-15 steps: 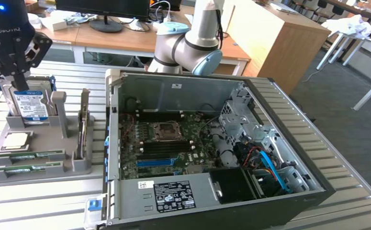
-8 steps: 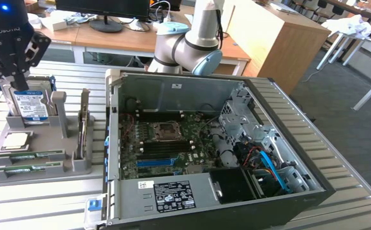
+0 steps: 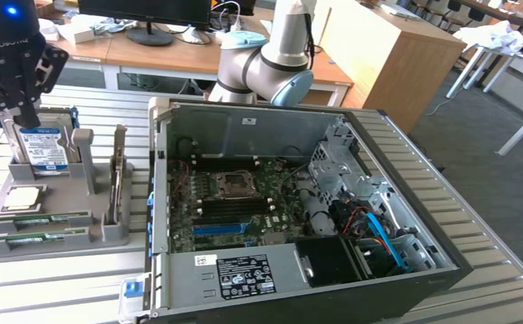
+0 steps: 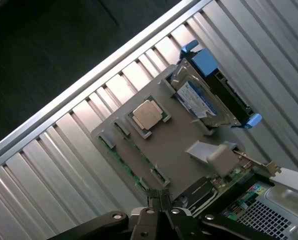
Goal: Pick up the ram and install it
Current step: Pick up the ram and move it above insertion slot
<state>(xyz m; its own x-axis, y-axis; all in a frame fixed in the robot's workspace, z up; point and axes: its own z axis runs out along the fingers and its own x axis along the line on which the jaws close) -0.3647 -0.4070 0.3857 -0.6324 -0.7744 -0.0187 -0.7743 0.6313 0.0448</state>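
grey tray (image 3: 70, 197) with ram (image 3: 40, 219), processor chip (image 3: 23, 198) and hard drive (image 3: 43, 148)

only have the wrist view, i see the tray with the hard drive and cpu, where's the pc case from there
observer: The pc case stands right beside the tray, on the exterior view's right of it.
operator: is it open on top
observer: Yes, its upper side is open and the motherboard lies face up inside.
operator: and the part i'm after, how many are there
observer: Two, standing on edge in neighbouring slots of the tray: one ram stick and, nearer the exterior camera, a second ram stick.
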